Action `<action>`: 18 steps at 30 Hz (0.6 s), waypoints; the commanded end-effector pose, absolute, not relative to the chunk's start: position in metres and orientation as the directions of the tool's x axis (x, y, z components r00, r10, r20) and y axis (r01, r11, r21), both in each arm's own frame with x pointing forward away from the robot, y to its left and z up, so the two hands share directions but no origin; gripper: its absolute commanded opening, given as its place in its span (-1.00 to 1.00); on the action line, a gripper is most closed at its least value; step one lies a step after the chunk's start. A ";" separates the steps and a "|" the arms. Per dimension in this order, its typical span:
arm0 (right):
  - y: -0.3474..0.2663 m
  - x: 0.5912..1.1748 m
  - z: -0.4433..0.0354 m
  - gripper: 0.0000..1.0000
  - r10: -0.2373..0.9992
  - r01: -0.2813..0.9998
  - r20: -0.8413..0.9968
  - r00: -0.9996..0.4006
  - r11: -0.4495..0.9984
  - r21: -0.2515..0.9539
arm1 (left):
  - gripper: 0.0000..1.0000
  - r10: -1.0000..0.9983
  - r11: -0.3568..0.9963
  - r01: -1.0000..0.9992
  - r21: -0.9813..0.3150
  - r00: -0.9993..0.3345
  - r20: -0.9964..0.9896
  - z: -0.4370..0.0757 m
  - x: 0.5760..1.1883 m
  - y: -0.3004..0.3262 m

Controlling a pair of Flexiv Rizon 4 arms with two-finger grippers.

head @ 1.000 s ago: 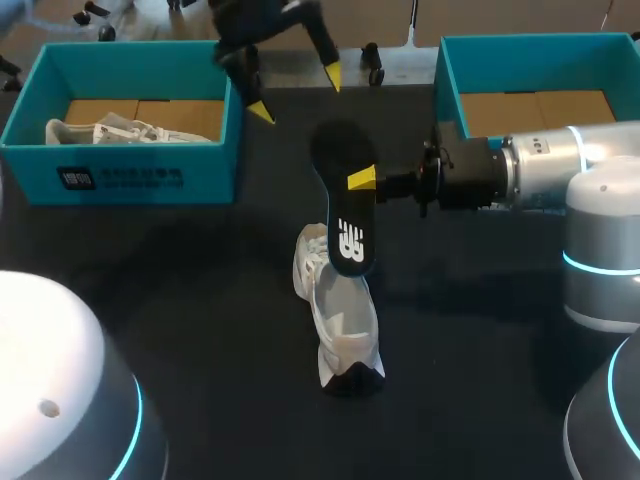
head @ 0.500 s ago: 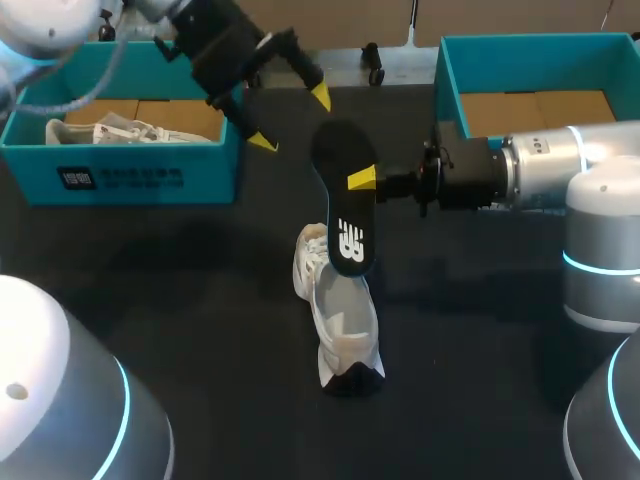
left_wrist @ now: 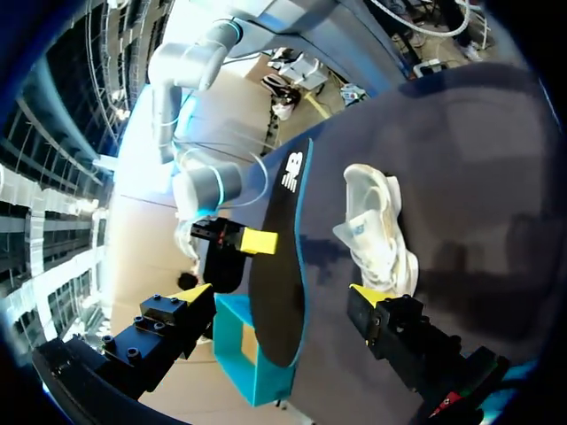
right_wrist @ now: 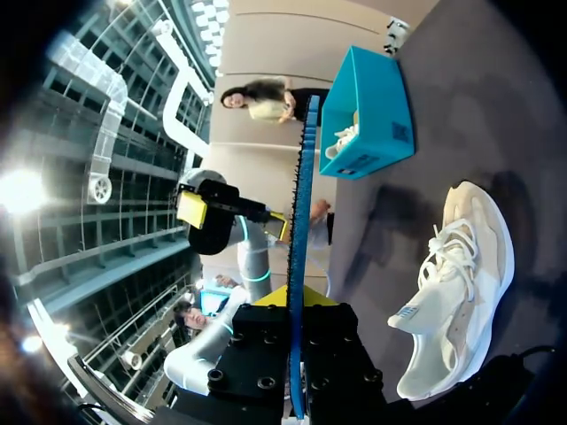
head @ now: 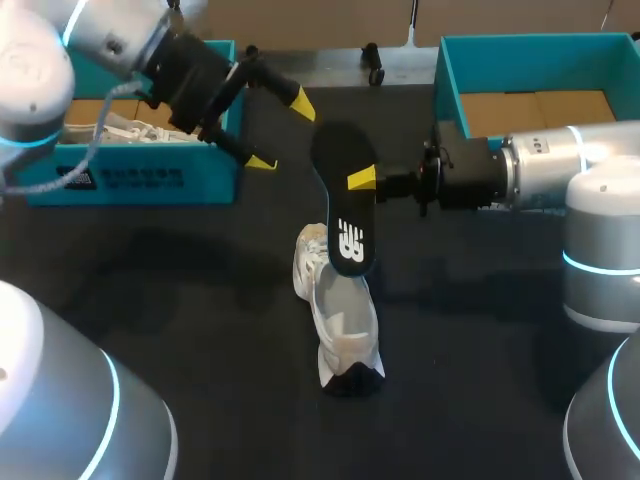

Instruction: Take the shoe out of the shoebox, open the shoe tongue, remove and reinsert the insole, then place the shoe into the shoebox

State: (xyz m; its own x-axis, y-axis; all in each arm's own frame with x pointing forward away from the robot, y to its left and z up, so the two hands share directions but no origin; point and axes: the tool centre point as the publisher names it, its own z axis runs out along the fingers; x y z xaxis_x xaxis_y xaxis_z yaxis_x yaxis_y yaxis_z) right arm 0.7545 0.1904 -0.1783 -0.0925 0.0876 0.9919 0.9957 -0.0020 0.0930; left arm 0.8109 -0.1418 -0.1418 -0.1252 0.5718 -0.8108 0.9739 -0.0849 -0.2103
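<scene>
A white shoe (head: pixel 338 322) lies on the dark table, toe toward the back edge. Above its opening stands a black insole (head: pixel 345 205) with a blue edge, and my right gripper (head: pixel 362 180) is shut on the insole's side. The right wrist view shows the insole (right_wrist: pixel 298 221) edge-on between my right gripper's (right_wrist: pixel 293 305) fingers, with the shoe (right_wrist: pixel 456 283) beside it. My left gripper (head: pixel 282 131) hangs open just left of the insole's upper end, not touching it. In the left wrist view the insole (left_wrist: pixel 275 266) stands ahead of my open left gripper (left_wrist: pixel 279 294), beside the shoe (left_wrist: pixel 376 230).
A teal shoebox (head: pixel 130 180) at the back left holds another white shoe (head: pixel 110 130). A second teal shoebox (head: pixel 450 60) stands at the back right, behind my right arm. Bare table lies left of the shoe and in front of it.
My left arm has swung left and toward the front, bringing its open gripper from behind the insole to its left side. The right arm, insole and shoe have not moved.
</scene>
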 end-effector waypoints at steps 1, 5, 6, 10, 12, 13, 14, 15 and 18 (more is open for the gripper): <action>0.192 0.754 -0.179 -1.00 0.089 0.996 0.992 -0.092 -0.004 0.093 | 1.00 0.452 -0.082 0.974 -0.209 -0.151 -0.879 -0.159 0.811 -0.143; 0.192 0.754 -0.179 -1.00 0.089 0.996 0.992 -0.092 -0.004 0.093 | 1.00 0.362 -0.131 0.964 -0.230 -0.170 -0.917 -0.183 0.815 -0.150; 0.192 0.754 -0.179 -1.00 0.089 0.996 0.992 -0.092 -0.004 0.093 | 1.00 0.346 -0.120 0.965 -0.232 -0.178 -0.921 -0.186 0.816 -0.151; 0.192 0.754 -0.179 -1.00 0.089 0.996 0.992 -0.092 -0.004 0.093 | 1.00 0.325 -0.138 0.958 -0.251 -0.195 -0.925 -0.189 0.818 -0.150; 0.192 0.754 -0.179 -1.00 0.089 0.996 0.992 -0.092 -0.004 0.093 | 1.00 0.325 -0.138 0.958 -0.251 -0.195 -0.925 -0.189 0.818 -0.150; 0.192 0.754 -0.179 -1.00 0.089 0.996 0.992 -0.092 -0.004 0.093 | 1.00 0.325 -0.138 0.958 -0.251 -0.195 -0.925 -0.189 0.818 -0.150; 0.192 0.754 -0.179 -1.00 0.089 0.996 0.992 -0.092 -0.004 0.093 | 1.00 0.325 -0.138 0.958 -0.251 -0.195 -0.925 -0.189 0.818 -0.150; 0.192 0.754 -0.179 -1.00 0.089 0.996 0.992 -0.092 -0.004 0.093 | 1.00 0.325 -0.138 0.958 -0.251 -0.195 -0.925 -0.189 0.818 -0.150; 0.192 0.754 -0.179 -1.00 0.089 0.996 0.992 -0.092 -0.004 0.093 | 1.00 0.325 -0.138 0.958 -0.251 -0.195 -0.925 -0.189 0.818 -0.150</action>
